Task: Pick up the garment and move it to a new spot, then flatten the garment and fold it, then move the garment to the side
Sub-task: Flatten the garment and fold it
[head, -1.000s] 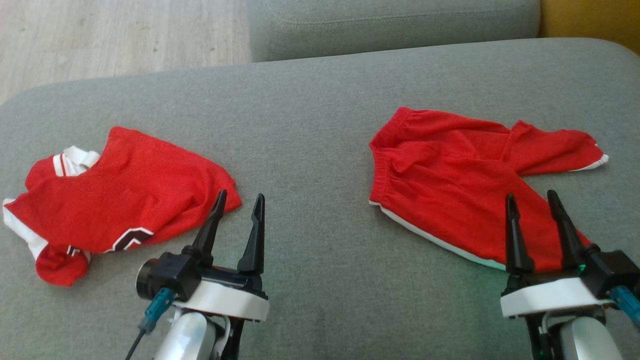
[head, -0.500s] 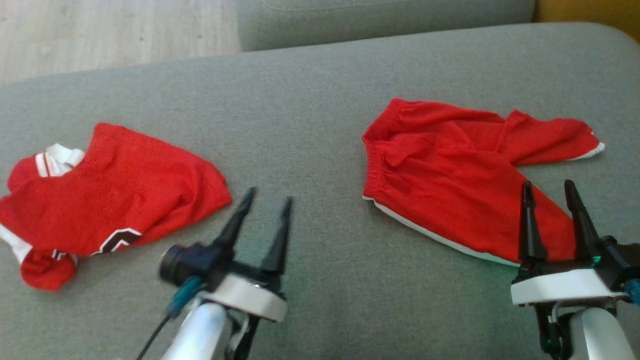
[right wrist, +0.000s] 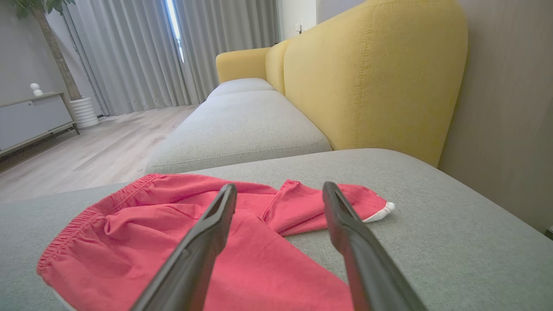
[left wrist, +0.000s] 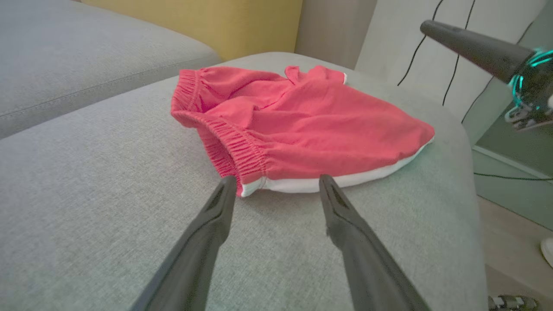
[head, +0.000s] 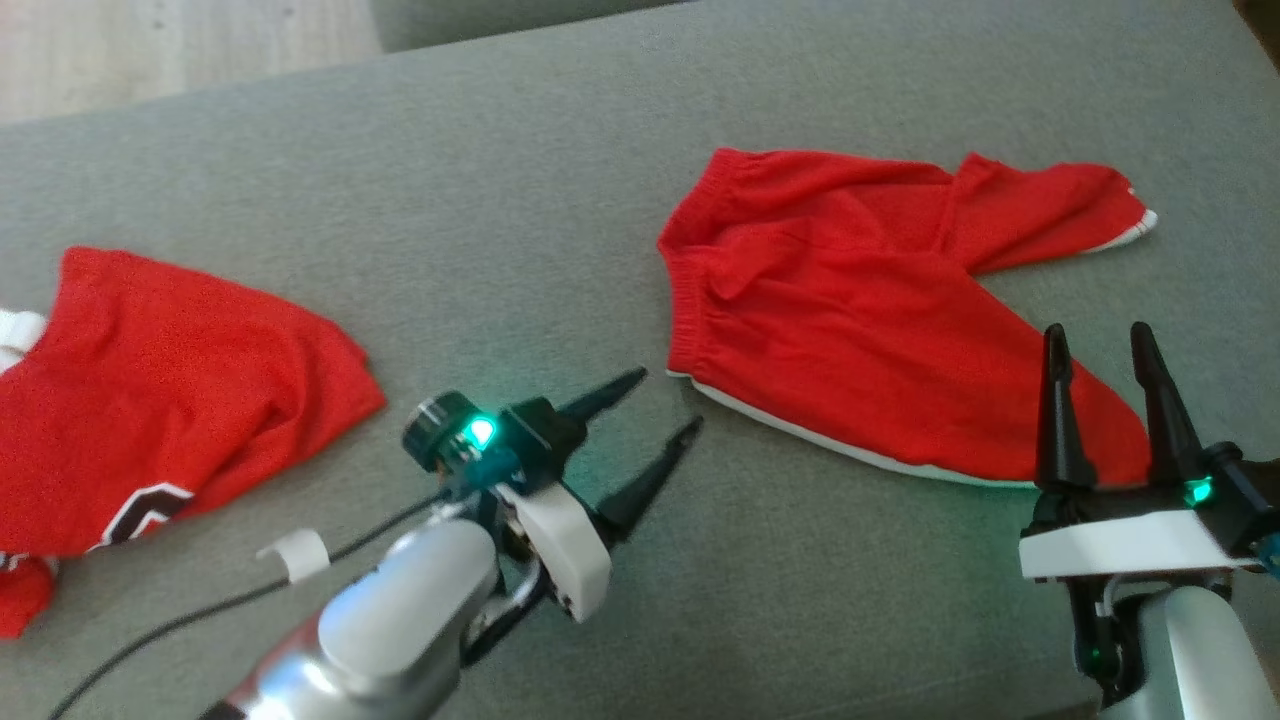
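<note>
left claw (head: 668, 404) open, beside red shorts (head: 840, 330)

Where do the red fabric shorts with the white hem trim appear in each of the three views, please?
Head view: the red shorts lie right of centre on the grey sofa cushion.
Left wrist view: the shorts sit upper centre, just beyond the left gripper.
Right wrist view: the shorts spread lower left to centre, past the right gripper.
Shared landmark: the gathered elastic waistband.
</note>
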Controlling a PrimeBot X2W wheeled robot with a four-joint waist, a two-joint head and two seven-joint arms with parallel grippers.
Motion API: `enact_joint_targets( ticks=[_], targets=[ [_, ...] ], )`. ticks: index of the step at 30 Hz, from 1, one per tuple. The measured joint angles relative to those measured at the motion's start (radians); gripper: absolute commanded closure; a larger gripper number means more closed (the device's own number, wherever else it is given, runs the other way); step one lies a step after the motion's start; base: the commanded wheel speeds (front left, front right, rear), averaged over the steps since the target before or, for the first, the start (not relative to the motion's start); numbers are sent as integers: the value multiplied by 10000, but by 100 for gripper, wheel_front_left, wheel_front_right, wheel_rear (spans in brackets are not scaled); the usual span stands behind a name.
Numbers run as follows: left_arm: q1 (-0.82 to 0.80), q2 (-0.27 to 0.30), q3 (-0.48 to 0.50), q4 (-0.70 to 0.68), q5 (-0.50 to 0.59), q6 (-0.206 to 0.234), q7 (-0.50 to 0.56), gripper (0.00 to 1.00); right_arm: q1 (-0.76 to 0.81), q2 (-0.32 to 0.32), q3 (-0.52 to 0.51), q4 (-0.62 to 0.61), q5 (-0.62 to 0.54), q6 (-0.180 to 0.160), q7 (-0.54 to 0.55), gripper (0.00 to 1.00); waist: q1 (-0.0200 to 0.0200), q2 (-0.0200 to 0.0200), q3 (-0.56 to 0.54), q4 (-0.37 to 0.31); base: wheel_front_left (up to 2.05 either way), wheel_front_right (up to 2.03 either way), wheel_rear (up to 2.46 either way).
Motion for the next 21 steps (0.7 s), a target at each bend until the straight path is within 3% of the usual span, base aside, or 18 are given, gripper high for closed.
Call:
enact_joint_targets(
  ticks=[11, 21],
  targets=[
    [-1207, 113, -905, 1386, -487, 0, -410, 0, -138, 2, 161, -52, 138, 0, -2, 0, -1, 0, 550, -727, 0, 0, 0],
    [-1649, 98, -1384, 1887, -1043, 0, -786, 0, -248, 2, 115, -79, 219, 0, -2, 0, -1, 0, 772, -984, 0, 0, 0]
  ],
)
